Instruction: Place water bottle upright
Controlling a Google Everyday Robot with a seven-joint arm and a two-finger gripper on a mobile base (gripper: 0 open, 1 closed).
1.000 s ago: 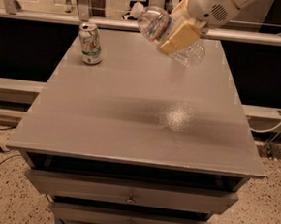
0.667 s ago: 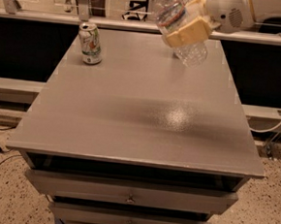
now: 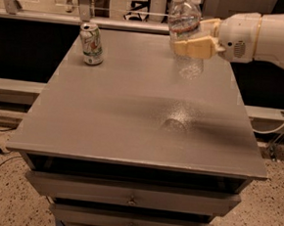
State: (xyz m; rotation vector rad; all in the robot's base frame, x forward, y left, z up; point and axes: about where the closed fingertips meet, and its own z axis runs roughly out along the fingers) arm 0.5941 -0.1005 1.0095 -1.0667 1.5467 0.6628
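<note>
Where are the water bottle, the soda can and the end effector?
water bottle point(image 3: 183, 21), camera view, ribbed body above the grip
soda can point(image 3: 91, 45), camera view, middle of its side
end effector point(image 3: 186, 45), camera view, tan fingers clamped round the bottle, at far edge of table point(image 3: 106, 127)

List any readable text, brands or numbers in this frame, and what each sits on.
No text is legible.
Green-and-white aluminium soda can, far left of the grey table: print is too blurred to read.
Clear ribbed plastic water bottle: the label band is too blurred to read.
Cream two-finger gripper, shut on that bottle over the table's far right: no markings visible.
</note>
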